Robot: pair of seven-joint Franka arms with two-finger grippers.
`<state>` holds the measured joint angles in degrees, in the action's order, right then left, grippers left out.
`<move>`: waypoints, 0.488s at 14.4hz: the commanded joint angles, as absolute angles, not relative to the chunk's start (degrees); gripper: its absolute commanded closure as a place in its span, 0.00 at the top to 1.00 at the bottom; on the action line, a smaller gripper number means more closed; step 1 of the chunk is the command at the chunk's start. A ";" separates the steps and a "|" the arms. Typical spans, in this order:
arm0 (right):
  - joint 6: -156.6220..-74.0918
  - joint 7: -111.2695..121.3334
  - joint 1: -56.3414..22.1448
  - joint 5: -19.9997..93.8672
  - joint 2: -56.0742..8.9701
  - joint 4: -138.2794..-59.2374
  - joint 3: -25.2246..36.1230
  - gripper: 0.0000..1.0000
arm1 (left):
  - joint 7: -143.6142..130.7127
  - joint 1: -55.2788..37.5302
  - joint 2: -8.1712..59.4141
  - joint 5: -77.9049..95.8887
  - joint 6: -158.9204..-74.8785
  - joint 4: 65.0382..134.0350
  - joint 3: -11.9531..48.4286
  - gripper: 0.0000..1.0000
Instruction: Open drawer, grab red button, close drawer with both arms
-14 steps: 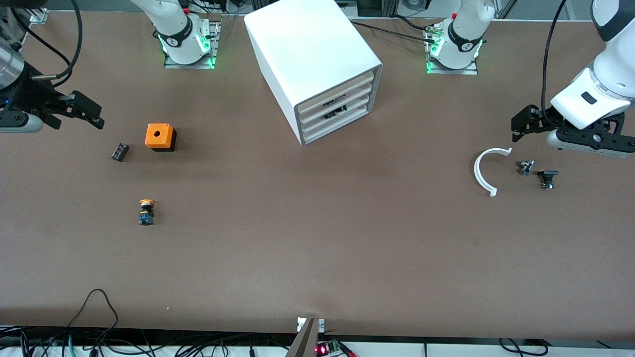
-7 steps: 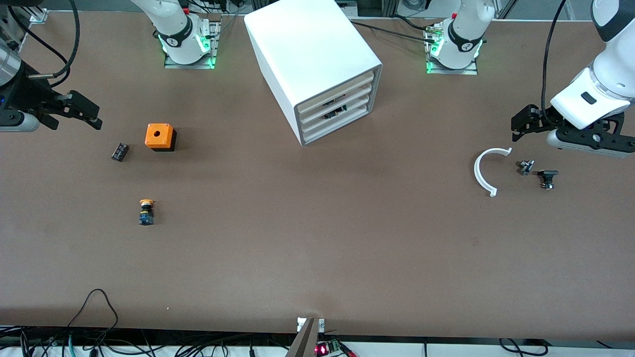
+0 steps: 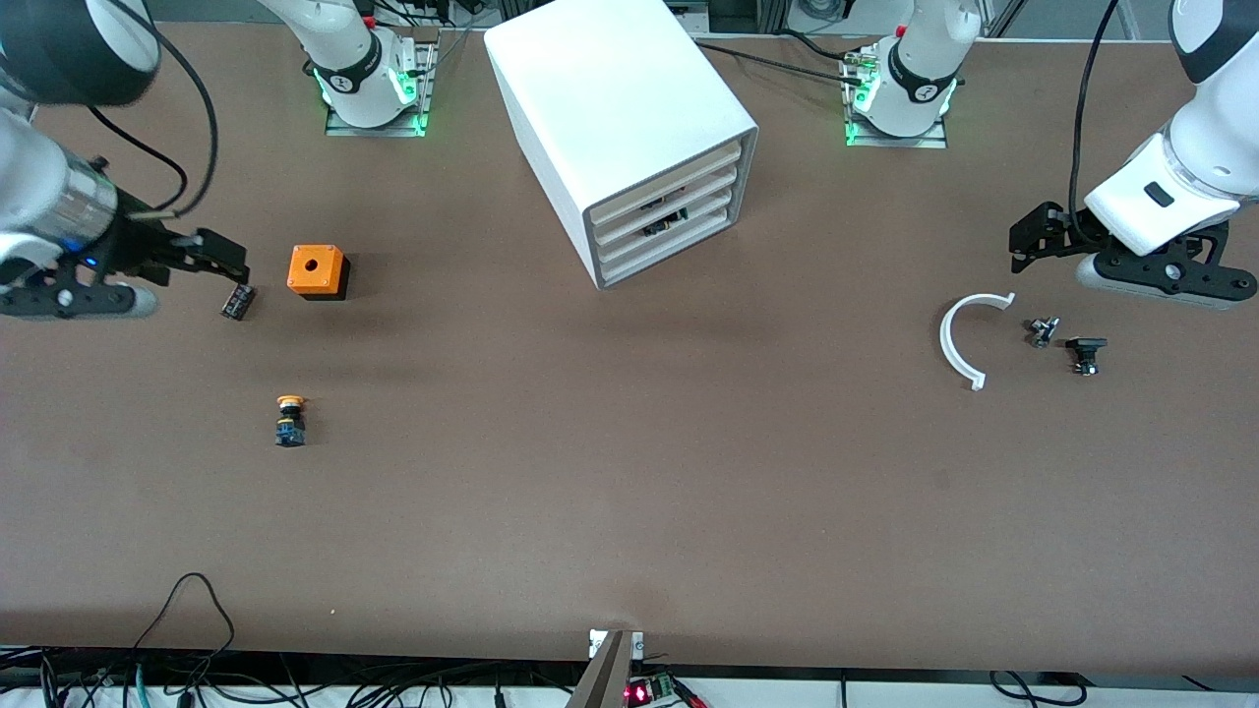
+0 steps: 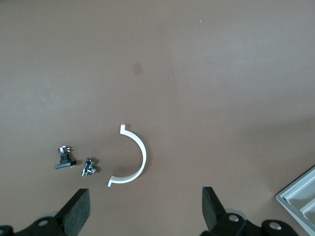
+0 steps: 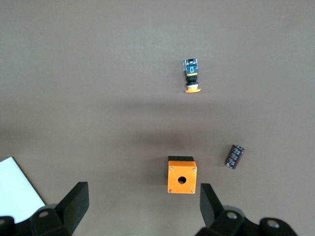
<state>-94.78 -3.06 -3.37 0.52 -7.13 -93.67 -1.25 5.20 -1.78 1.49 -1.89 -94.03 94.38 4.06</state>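
The white cabinet (image 3: 610, 108) stands at the middle of the table near the arm bases. Its four cream-fronted drawers (image 3: 669, 211) are all shut. The red-capped button is hidden. My right gripper (image 3: 224, 261) is open and empty over the table by a black capacitor (image 3: 237, 301), beside the orange cube (image 3: 317, 270). In the right wrist view the gripper (image 5: 142, 204) frames the cube (image 5: 181, 175). My left gripper (image 3: 1025, 241) is open and empty over the left arm's end of the table, above a white arc piece (image 3: 969, 339). In its wrist view (image 4: 145, 211) the arc (image 4: 135, 157) lies just ahead.
An orange-yellow-capped button (image 3: 289, 420) lies nearer the front camera than the cube; it also shows in the right wrist view (image 5: 191, 76). Two small metal parts (image 3: 1043, 330) (image 3: 1085, 353) lie beside the arc. The cabinet's corner (image 4: 300, 196) shows in the left wrist view.
My right gripper has swung in from the table's end toward the capacitor and the orange cube. My left gripper has shifted very slightly. Nothing on the table has moved.
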 commanded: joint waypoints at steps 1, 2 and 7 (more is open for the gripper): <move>-95.71 -3.95 -5.09 0.88 -8.96 -93.08 -1.32 1.00 | 5.54 -1.93 2.37 3.40 -87.65 92.46 3.96 1.00; -96.23 -4.48 -6.32 0.88 -9.66 -93.08 -1.32 1.00 | 5.62 -2.11 2.90 5.60 -84.76 92.55 3.96 1.00; -96.76 -18.08 -10.63 0.79 -11.42 -92.99 -1.32 1.00 | 6.06 -2.73 5.79 11.84 -79.98 93.77 8.16 1.00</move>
<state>-96.45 -13.70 -8.91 0.58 -10.92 -93.65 -1.48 5.35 -2.53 3.56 8.97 -81.27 94.44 6.14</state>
